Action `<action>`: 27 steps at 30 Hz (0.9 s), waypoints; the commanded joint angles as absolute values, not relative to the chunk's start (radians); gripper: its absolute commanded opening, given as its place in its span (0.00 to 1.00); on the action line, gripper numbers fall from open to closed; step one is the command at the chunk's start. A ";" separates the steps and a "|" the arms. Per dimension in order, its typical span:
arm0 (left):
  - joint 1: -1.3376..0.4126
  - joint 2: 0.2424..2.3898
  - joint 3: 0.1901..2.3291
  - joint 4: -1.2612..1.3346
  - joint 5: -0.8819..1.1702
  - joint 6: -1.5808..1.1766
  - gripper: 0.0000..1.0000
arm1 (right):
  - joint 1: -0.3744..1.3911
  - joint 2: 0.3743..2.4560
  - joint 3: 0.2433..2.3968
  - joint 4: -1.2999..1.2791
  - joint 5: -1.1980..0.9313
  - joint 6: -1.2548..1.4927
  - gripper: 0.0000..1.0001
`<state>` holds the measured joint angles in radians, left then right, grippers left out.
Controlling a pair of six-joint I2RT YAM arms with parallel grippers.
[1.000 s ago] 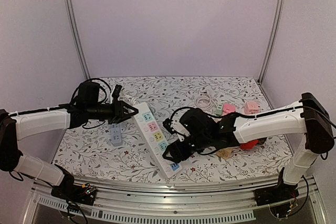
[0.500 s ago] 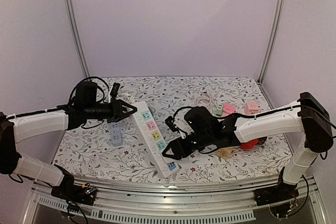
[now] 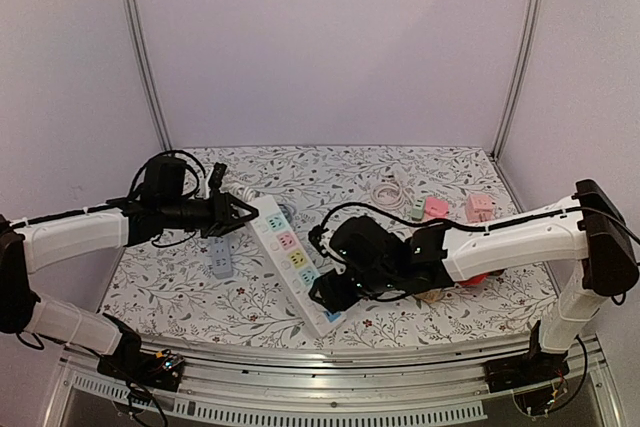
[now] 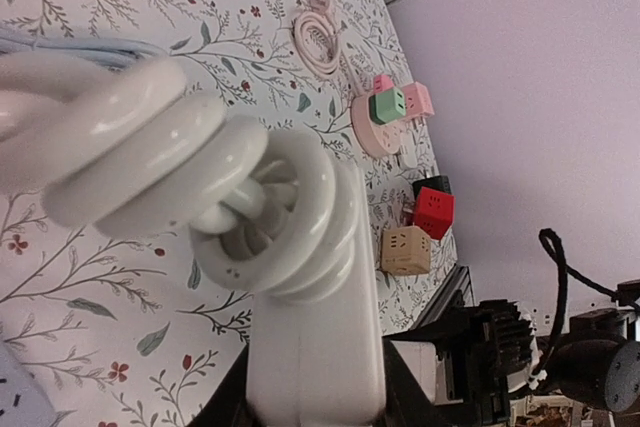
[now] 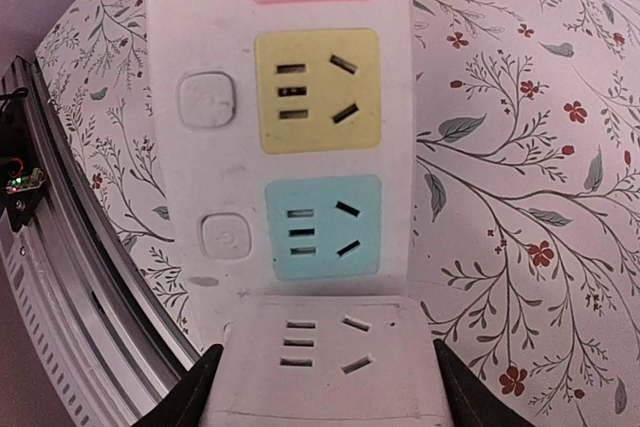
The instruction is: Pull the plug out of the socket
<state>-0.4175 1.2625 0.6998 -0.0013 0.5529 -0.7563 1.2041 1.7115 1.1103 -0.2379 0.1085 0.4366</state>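
Note:
A white power strip [image 3: 290,247] with coloured sockets is held diagonally above the floral table. A white cube plug [image 5: 325,357] sits on its near end, just past the cyan socket [image 5: 322,227]. My right gripper [image 3: 330,295] is shut on this plug, with a finger against each side [image 5: 325,397]. In the top view the plug is mostly hidden under the gripper. My left gripper [image 3: 240,214] is shut on the strip's far end [image 4: 310,327], where the thick white cable [image 4: 130,147] comes out.
A small grey socket block [image 3: 220,257] lies left of the strip. Pink [image 3: 436,207], green [image 3: 417,210], red [image 3: 478,275] and tan [image 3: 430,293] cube plugs lie to the right. A coiled white cable [image 3: 388,190] lies behind. The metal front rail [image 3: 320,347] is close to the plug.
The right arm has shifted slightly left over the strip's near end. The strip's far end and the left gripper have shifted slightly left. The left grip is unchanged; the right gripper has closed a little further.

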 commanded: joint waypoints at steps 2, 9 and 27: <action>-0.380 1.266 0.692 -0.072 0.402 -0.615 0.00 | 1.204 1.705 1.156 -0.316 0.259 0.463 0.24; -0.380 1.240 0.681 -0.031 0.498 -0.532 0.00 | 1.116 1.660 1.088 -0.206 0.040 0.509 0.24; -0.379 1.234 0.709 -0.125 0.434 -0.493 0.00 | 1.109 1.622 1.062 -0.161 -0.006 0.525 0.24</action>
<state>-0.4030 1.2194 0.6991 -0.0185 0.5842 -0.6724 1.1130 1.6878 1.0412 -0.1154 -0.1146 0.4561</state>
